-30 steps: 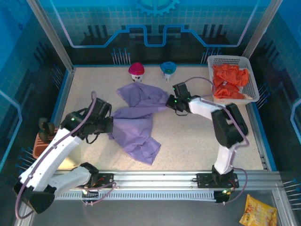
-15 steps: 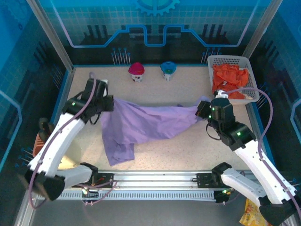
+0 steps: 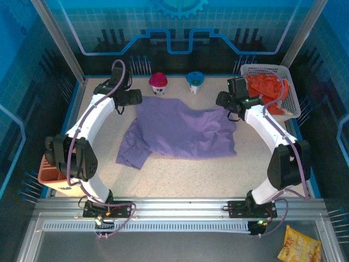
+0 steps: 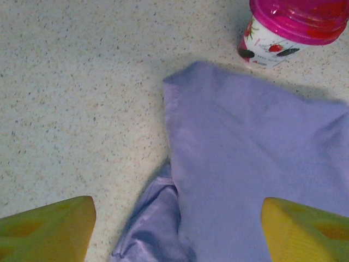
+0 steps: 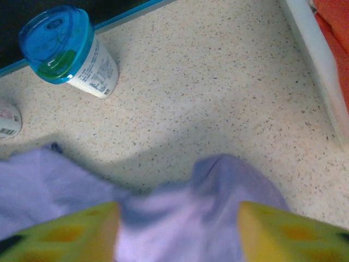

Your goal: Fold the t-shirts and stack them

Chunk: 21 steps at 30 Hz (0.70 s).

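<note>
Mid-table: lavender t-shirt point(image 3: 182, 128), spread nearly flat on the speckled table point(image 3: 218, 174). Light wrinkles throughout; one sleeve bunched and partly folded under at the near left. Far edge running from beside the pink-lidded cup point(image 3: 158, 83) across toward the white lattice basket point(image 3: 295, 98).

Over the shirt's far left corner: left gripper point(image 4: 174, 234). Hangs just beside the pink-lidded cup. Fingers point(image 4: 49, 232) spread wide, with the cloth edge lying flat on the table between them, unpinched. Grips nothing.

Over the far right corner: right gripper point(image 5: 177, 234). Sits between the blue-lidded cup point(image 5: 68, 52) and the basket wall. Fingers likewise wide apart, with a small hump of lavender cloth showing in the gap, blurred in the wrist view. Contact with the pads impossible to tell; no clamp on the cloth either way.

In the basket, far right corner of the table: orange-red t-shirts point(image 3: 264, 87), crumpled in a loose heap, unfolded, apart from the lavender one.

Beyond the near rail, bottom right: yellow snack bag point(image 3: 299, 245). At the left edge, partly behind the left arm: orange-brown bin point(image 3: 46, 170).
</note>
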Each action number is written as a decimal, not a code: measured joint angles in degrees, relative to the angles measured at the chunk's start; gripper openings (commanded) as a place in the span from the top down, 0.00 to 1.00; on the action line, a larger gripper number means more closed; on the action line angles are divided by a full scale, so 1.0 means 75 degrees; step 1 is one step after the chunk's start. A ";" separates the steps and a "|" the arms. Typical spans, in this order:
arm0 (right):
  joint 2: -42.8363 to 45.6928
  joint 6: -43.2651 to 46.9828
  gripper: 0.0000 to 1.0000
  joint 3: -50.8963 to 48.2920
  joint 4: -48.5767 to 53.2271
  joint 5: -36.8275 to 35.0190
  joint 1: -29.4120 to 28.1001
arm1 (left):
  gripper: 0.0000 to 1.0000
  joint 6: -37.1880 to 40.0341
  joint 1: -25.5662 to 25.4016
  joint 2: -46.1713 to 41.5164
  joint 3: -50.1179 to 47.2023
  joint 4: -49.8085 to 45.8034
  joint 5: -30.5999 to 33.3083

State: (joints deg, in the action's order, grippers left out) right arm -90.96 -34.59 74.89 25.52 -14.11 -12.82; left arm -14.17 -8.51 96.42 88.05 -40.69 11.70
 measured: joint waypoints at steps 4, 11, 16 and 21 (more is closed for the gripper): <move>0.0259 0.0143 0.00 -0.0321 0.0003 0.0347 0.0114 | 0.23 -0.0393 -0.0017 -0.1003 -0.1160 -0.0082 -0.0274; 0.1973 -0.0061 0.09 -0.2567 0.0382 0.0799 0.0117 | 0.25 -0.1411 -0.1014 -0.2754 -0.3710 -0.0568 -0.0819; 0.2547 -0.0507 0.11 -0.4246 0.0522 0.0973 0.0119 | 0.29 -0.2474 -0.1714 -0.2923 -0.5202 -0.0452 -0.1274; 0.2119 -0.0874 0.18 -0.4861 0.0318 0.1154 0.0119 | 0.35 -0.3267 -0.2104 -0.2786 -0.5977 -0.0096 -0.1574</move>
State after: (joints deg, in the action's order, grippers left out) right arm -75.07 -41.15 38.44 27.90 -5.45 -11.92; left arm -38.68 -24.29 75.53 43.22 -41.41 -0.10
